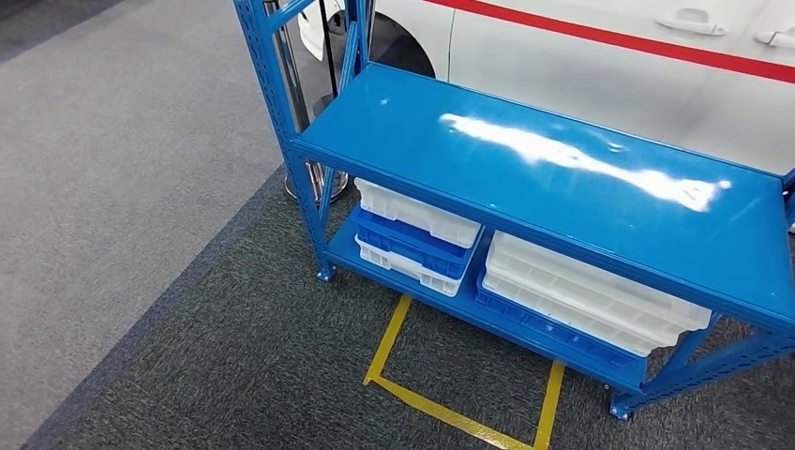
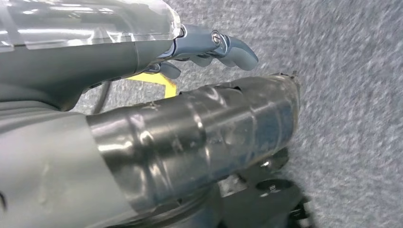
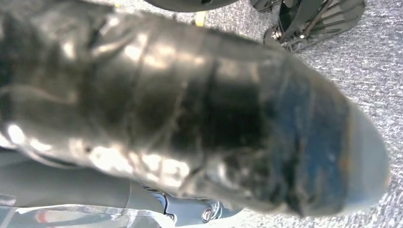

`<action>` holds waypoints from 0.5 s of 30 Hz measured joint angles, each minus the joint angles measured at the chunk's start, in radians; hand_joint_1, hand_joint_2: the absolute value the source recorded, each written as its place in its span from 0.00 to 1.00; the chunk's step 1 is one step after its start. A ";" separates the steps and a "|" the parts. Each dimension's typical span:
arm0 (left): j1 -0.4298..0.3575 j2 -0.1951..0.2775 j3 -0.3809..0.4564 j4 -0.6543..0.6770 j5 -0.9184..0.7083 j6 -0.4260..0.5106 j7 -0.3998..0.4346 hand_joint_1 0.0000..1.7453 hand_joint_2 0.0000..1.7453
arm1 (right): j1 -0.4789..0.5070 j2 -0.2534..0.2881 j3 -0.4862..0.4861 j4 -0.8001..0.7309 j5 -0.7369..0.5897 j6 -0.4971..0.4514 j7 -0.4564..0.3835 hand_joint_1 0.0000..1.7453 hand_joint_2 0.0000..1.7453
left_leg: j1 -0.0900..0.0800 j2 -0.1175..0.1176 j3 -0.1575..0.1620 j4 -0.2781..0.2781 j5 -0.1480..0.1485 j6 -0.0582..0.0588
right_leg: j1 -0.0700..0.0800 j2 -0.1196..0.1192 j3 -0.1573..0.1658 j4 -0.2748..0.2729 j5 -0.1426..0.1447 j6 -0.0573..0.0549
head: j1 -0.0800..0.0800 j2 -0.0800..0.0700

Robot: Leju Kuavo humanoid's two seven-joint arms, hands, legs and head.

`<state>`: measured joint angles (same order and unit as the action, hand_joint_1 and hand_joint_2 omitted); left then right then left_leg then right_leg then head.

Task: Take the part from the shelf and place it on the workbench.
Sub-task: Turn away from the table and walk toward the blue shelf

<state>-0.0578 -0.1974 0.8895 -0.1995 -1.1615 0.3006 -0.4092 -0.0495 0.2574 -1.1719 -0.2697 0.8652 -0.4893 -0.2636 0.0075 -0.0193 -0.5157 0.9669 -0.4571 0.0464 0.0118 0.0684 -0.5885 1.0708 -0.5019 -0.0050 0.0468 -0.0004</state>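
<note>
Both hands hang over carpet: left hand (image 2: 142,156) and right hand (image 3: 199,118) are open and empty.

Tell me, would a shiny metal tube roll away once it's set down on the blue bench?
Probably. A metal tube is round and smooth, so it may roll on the glossy workbench. Its metal suggests it is stiff, and perhaps slippery to grip.
</note>
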 joint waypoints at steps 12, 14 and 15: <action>0.000 0.000 0.000 0.000 0.000 -0.003 0.003 0.00 0.00 | 0.001 -0.002 0.000 0.000 0.006 0.000 0.003 0.00 0.00 | 0.000 0.107 0.016 0.020 -0.036 -0.046 | -0.024 -0.108 0.018 -0.047 0.035 0.007 | 0.001 0.000; -0.002 0.000 0.000 0.000 -0.001 -0.003 0.003 0.00 0.00 | 0.001 -0.002 0.000 0.000 0.008 0.000 0.003 0.00 0.00 | 0.005 0.098 0.017 0.034 -0.051 -0.057 | -0.027 -0.093 0.019 -0.051 0.039 -0.007 | 0.001 0.000; -0.002 0.000 0.000 0.000 -0.001 -0.003 0.004 0.00 0.00 | 0.000 -0.002 0.000 0.000 0.009 -0.001 0.003 0.00 0.00 | 0.007 0.082 0.004 0.066 -0.075 -0.062 | -0.028 -0.085 0.020 -0.053 0.041 -0.013 | 0.000 0.000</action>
<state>-0.0595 -0.1976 0.8896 -0.1995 -1.1623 0.2975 -0.4057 -0.0490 0.2552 -1.1720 -0.2697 0.8739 -0.4901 -0.2602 0.0147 0.0625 -0.5112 1.0328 -0.5322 -0.0155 -0.0164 -0.0164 -0.5687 1.0174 -0.4605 -0.0182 0.0470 -0.0004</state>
